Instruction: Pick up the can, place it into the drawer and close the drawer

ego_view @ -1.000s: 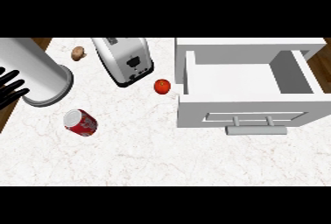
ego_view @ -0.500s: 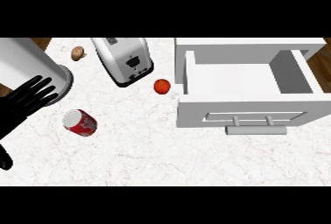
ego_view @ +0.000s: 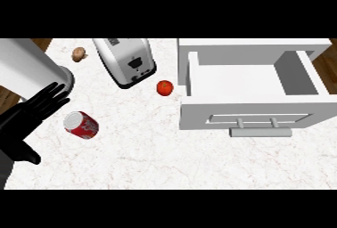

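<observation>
left hand open, fingers spread

The drawer stands pulled open at the bench's right side, its handle toward the near edge. Just left of the drawer lies the tomato, and left of that the toaster, near the far edge. A small round thing, perhaps a mushroom, sits beside the toaster toward the far left corner. The can stands upright near the left edge, with the left robot hand just beside it on the left, apparently apart from it.
</observation>
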`<action>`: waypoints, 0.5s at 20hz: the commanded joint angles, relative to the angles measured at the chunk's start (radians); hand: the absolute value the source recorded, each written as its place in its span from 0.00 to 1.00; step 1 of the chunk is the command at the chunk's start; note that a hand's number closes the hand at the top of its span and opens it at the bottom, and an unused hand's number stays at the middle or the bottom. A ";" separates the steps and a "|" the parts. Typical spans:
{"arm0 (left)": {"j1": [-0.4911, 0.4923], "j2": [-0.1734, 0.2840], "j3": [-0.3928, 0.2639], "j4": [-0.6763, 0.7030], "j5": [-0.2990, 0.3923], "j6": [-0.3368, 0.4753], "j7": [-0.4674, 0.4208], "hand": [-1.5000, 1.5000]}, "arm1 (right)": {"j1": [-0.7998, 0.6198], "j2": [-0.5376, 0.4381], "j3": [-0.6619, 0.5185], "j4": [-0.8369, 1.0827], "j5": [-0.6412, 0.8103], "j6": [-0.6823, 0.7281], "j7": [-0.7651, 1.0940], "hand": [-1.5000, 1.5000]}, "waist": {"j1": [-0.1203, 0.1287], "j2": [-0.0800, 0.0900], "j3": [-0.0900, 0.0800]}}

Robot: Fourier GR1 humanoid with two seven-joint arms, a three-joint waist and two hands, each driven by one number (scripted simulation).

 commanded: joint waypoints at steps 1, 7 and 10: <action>0.008 -0.007 0.016 0.128 -0.157 -0.032 -0.182 0.00 | 0.019 0.007 -0.048 0.050 -0.032 0.062 -0.046 0.00 | -0.004 0.001 0.000; -0.123 0.000 0.023 0.344 -0.260 0.023 -0.318 0.00 | 0.050 0.070 -0.021 -0.075 -0.020 0.037 0.042 0.00 | -0.007 0.001 -0.001; -0.139 0.023 0.011 0.442 -0.341 0.026 -0.423 0.00 | 0.016 0.014 -0.064 -0.015 -0.043 0.084 0.009 0.00 | -0.008 0.002 -0.001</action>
